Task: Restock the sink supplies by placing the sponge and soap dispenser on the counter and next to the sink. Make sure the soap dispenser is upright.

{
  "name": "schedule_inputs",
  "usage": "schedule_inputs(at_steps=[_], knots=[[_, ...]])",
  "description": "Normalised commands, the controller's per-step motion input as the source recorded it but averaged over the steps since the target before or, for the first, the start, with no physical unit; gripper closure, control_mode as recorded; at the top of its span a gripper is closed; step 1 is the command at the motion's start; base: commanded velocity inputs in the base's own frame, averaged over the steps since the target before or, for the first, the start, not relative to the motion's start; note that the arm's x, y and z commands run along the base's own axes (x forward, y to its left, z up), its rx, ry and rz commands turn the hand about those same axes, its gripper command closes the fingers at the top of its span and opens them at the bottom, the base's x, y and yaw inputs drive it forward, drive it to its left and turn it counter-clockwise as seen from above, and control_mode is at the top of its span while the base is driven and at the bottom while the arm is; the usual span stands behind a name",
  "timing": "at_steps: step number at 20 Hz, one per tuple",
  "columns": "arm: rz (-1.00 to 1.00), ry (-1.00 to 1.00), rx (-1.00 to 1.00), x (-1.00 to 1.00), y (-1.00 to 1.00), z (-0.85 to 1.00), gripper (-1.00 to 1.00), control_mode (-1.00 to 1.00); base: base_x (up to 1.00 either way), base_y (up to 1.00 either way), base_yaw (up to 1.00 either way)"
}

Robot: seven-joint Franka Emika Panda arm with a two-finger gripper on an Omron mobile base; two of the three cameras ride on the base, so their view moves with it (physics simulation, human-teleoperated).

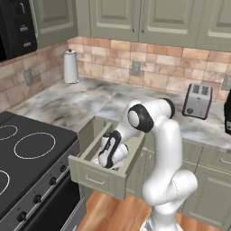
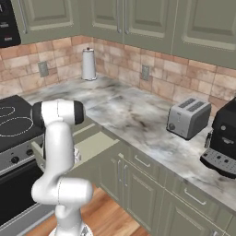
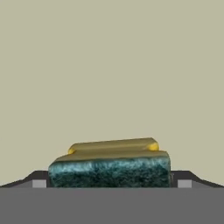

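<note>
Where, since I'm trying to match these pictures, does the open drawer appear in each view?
Left base view: the drawer is at lower centre, pulled out, with the arm reaching into it.
Right base view: left of centre, partly behind the arm.
Hand view: probably its plain beige inside, behind the sponge held between the jaws.
Shared landmark: the paper towel roll by the back wall, in both base views.

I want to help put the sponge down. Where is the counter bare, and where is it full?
The counter looks bare between the paper towel roll and the toaster. It is crowded at the right, where toaster and coffee machine stand close. The gripper holds the sponge inside the open drawer.
</note>
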Motion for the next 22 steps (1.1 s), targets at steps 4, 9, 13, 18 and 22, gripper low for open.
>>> schedule_inputs(at_steps=[4,9,13,18,22], knots=[[0.00,0.00,-0.01,0.00,0.00,-0.40,-1.00,-1.00,0.00,0.00,0.00],[0.00,0.00,0.00,0.00,0.00,-0.31,1.00,-1.00,0.00,0.00,0.00],[0.00,-0.03,0.00,0.00,0.00,0.11,1.00,-1.00,0.00,0.00,0.00],[0.00,-0.07,0.00,0.09,-0.02,0.63,1.00,-1.00,0.00,0.00,0.00],[0.00,-0.07,0.00,0.15,-0.41,1.00,1.00,-1.00,0.00,0.00,0.00]])
